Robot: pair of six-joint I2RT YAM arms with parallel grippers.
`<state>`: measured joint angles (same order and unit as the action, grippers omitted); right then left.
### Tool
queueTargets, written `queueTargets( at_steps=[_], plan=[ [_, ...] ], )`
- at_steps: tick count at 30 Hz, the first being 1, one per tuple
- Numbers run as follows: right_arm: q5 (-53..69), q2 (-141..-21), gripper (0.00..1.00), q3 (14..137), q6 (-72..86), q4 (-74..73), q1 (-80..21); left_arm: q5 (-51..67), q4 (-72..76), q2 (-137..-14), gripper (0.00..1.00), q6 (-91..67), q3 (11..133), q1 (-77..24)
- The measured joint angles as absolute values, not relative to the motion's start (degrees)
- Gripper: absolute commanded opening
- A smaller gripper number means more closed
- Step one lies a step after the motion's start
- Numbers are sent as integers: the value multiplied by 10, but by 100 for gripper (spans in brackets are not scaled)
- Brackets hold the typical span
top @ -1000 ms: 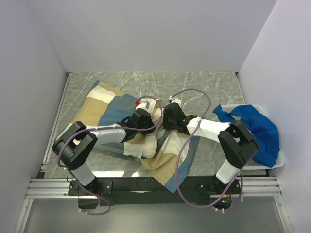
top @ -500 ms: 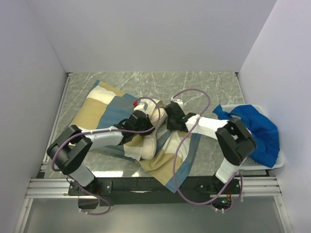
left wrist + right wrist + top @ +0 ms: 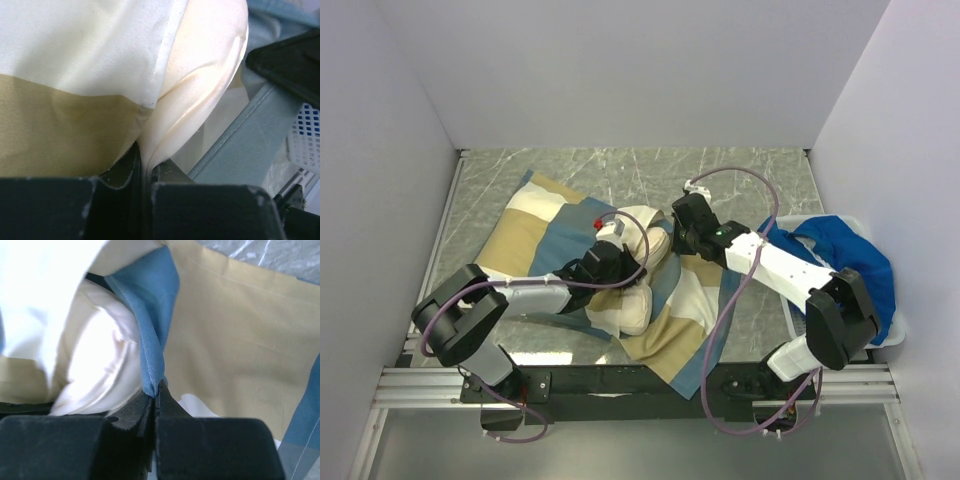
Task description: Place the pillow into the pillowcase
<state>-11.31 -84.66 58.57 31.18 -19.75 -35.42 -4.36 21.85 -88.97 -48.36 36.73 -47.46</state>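
Observation:
The patchwork pillowcase (image 3: 545,235) lies across the table's middle, its open end towards the front right. The cream pillow (image 3: 638,290) sits bunched at that opening, partly inside. My left gripper (image 3: 605,262) is shut on a fold of the pillow (image 3: 190,105), with tan and white case fabric (image 3: 65,130) beside it. My right gripper (image 3: 682,228) is shut on the slate-blue hem of the pillowcase (image 3: 152,335) and holds it up beside the pillow (image 3: 107,360).
A white basket (image 3: 892,330) with a bright blue cloth (image 3: 855,265) stands at the right edge. White walls enclose the table on three sides. Purple cables loop over both arms.
My right gripper has moved back and to the right, pulling the case hem up. The pillowcase has shifted right but no further over the pillow. The left gripper has moved slightly forward.

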Motion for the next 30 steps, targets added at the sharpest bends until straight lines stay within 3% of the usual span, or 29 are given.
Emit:
queueTargets(
  at_steps=[10, 20, 22, 24, 25, 28, 30],
  plan=[
    [-94, -842, 0, 627, 288, -238, -362, -53, 202, -904, 1, -501, 394, -512],
    [-139, -757, 0, 608, 293, -226, -475, -10, 103, -946, 1, -501, 493, -489],
    [-143, -748, 2, 595, 294, -220, -461, 45, 94, -948, 16, -514, 500, -447],
    [-124, -750, 5, 595, 289, -211, -433, 70, 71, -954, 25, -512, 519, -421],
    [-116, -752, 9, 598, 287, -211, -420, 78, 62, -957, 39, -510, 530, -414],
    [-97, -772, 21, 618, 273, -220, -381, 98, 51, -964, 61, -501, 560, -401],
    [-91, -778, 30, 621, 265, -223, -374, 108, 53, -955, 64, -495, 563, -399]
  ],
)
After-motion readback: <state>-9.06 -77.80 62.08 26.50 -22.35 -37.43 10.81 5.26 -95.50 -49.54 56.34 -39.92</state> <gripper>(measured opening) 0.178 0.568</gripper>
